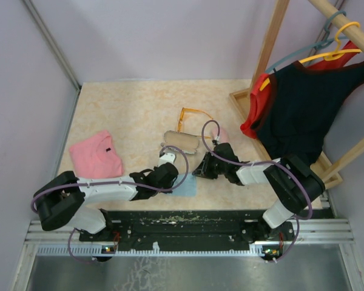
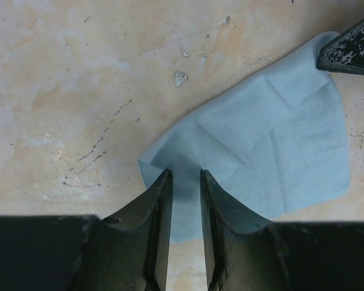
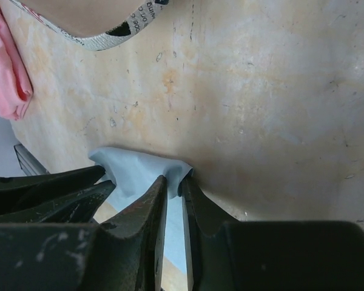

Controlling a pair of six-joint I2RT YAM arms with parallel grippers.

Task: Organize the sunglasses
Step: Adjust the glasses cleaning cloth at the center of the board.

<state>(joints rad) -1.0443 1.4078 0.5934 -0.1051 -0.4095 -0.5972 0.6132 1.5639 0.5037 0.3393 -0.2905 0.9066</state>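
A folded pink cloth (image 1: 96,154) lies at the left of the counter (image 1: 127,109), well apart from everything else.

Next to the right, the left end effector (image 2: 183,177) reaches in low over the near middle of the counter. Its jaws stand narrow, with a slim gap between them. Their tips sit on the far left corner of a light blue cloth (image 2: 273,139), which looks flat there and shows through the gap. Whether they press it down or only touch it cannot be told.

Beyond the blue cloth lies a beige oblong case (image 1: 182,140) with black-and-white print along its edge. Past that, toward the far side, rest the orange sunglasses (image 1: 191,114), touched by neither arm.

The right end effector (image 3: 173,180) meets the blue cloth from the other side. Its jaws are nearly together, pinching a raised fold of the fabric between the tips, close beside the left fingers. A pink object (image 1: 223,133) peeks out behind the right arm.

At the far right stands a wooden rack (image 1: 273,42) with a black garment (image 1: 297,109) on hangers.
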